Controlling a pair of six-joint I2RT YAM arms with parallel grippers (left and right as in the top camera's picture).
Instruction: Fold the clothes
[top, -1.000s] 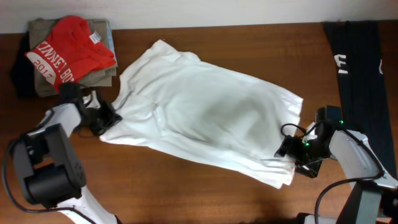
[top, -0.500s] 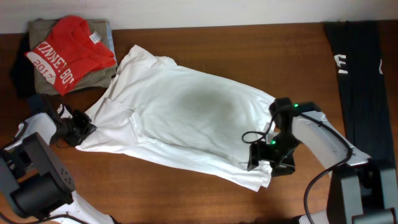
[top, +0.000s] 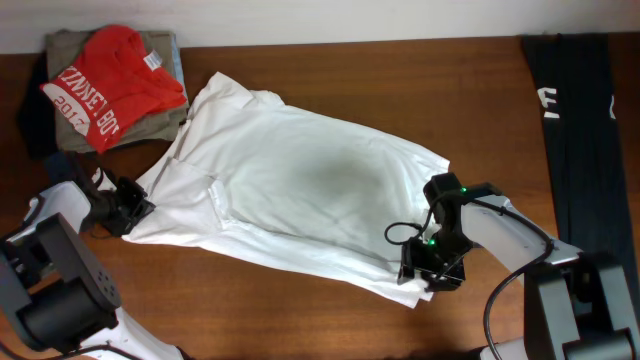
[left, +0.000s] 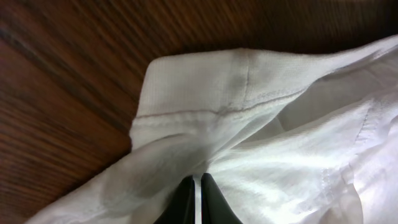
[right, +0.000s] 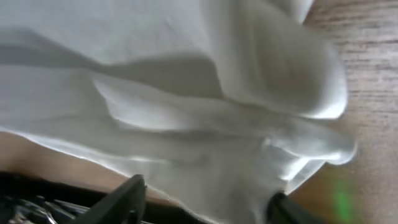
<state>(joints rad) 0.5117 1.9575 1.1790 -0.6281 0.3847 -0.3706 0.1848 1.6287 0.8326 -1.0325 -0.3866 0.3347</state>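
Note:
A white shirt (top: 300, 190) lies spread across the middle of the wooden table (top: 480, 100). My left gripper (top: 128, 208) is at the shirt's left corner, shut on a thin fold of the cloth. In the left wrist view the fingers (left: 198, 186) pinch the white fabric (left: 280, 143) just below a hemmed edge. My right gripper (top: 425, 268) is at the shirt's lower right hem. In the right wrist view its fingers (right: 208, 199) stand wide apart with bunched white cloth (right: 186, 93) lying between them.
A stack of folded clothes with a red printed shirt (top: 110, 85) on top sits at the back left, close to the white shirt's collar end. A dark garment (top: 575, 110) lies along the right edge of the table.
My left arm dragged the shirt leftward over the last second. Since half a second ago the right gripper has shifted a little toward the front edge; the left gripper has stayed put.

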